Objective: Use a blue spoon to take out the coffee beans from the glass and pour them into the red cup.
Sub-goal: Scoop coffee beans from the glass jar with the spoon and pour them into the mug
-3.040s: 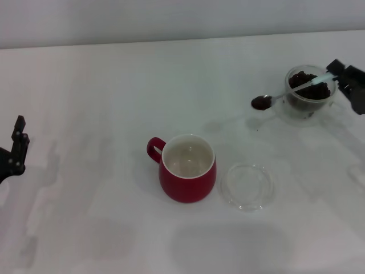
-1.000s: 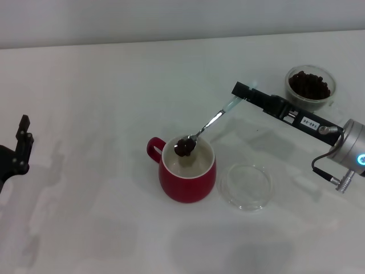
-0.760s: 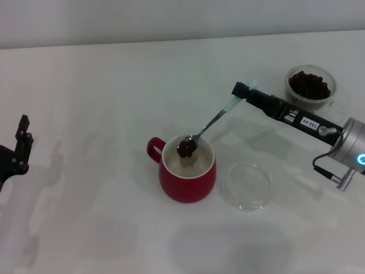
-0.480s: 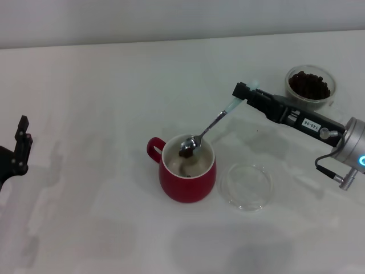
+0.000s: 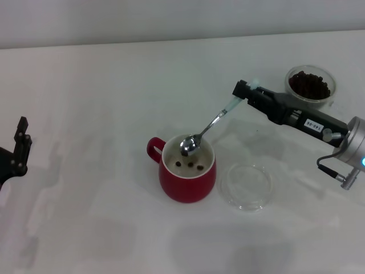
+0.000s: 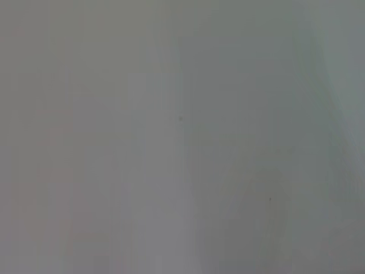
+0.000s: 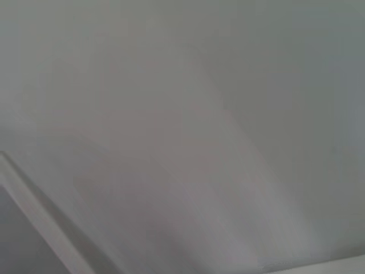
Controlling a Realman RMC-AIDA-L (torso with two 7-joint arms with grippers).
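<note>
The white table (image 5: 91, 217) took up nearly the whole head view, its far edge meeting a pale wall along the top; broad bare areas lay to the left of the red cup and along the near side. The right arm (image 5: 319, 128) reached in from the right edge toward the middle, above the table surface between the glass and the red cup. The right gripper (image 5: 242, 91) was clamped on the pale end of the blue spoon (image 5: 208, 127), whose stem sloped down and leftward to a silver bowl hanging just over the cup's mouth, now empty of beans. The left gripper (image 5: 17, 151) sat parked at the far left edge, well apart from everything; whether its fingers were apart or together could not be told. The red cup (image 5: 188, 182) stood near the middle, handle toward the left, with a few coffee beans (image 5: 190, 165) on its white floor. A flat clear glass dish (image 5: 247, 186) lay just beside the cup on its right. The glass (image 5: 311, 84), holding a dark heap of beans, stood at the far right, behind the arm. Both wrist views showed only featureless grey.
</note>
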